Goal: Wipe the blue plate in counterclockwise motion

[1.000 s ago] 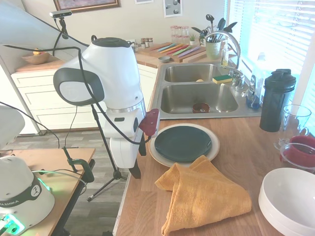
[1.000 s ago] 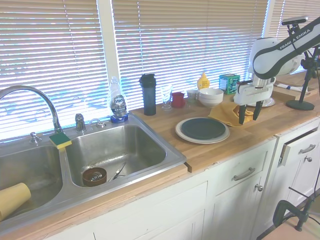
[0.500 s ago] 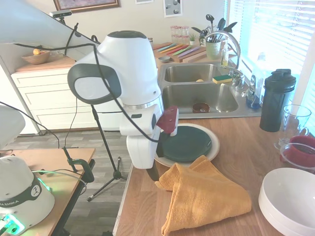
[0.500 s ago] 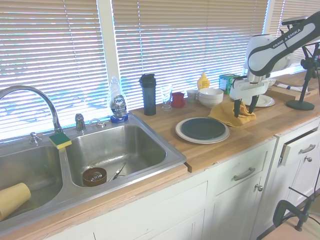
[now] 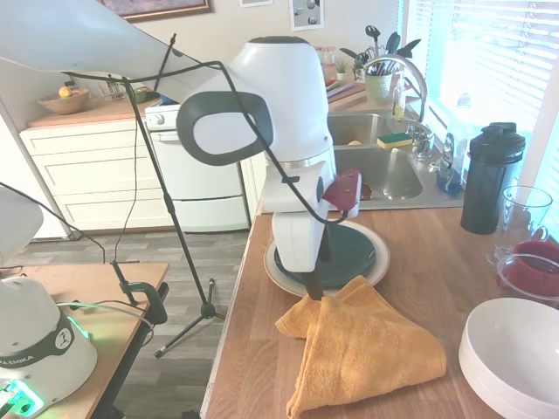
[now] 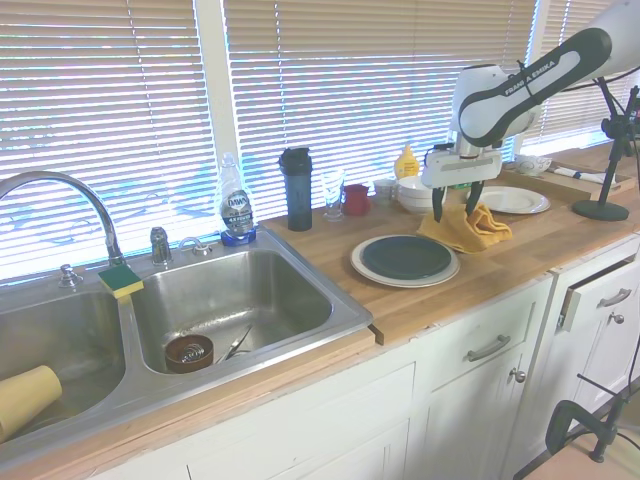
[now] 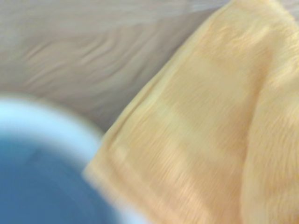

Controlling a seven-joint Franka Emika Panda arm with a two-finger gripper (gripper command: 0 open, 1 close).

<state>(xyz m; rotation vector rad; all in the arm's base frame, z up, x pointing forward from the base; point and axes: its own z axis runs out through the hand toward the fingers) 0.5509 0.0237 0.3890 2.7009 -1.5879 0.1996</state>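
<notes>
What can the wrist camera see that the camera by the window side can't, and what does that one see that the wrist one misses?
Only the wrist view shows the yellow towel's weave up close, blurry. Only the second exterior view shows the gripper, fingers open above the towel, the sink, the dish soap bottle, the black shaker bottle and the white bowls. Both show the towel, the blue plate on its cream plate, and the wooden counter.

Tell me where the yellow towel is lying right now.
In the first exterior view, the yellow towel lies crumpled on the wooden counter, nearer the camera than the blue plate, left of the white bowls.
</notes>
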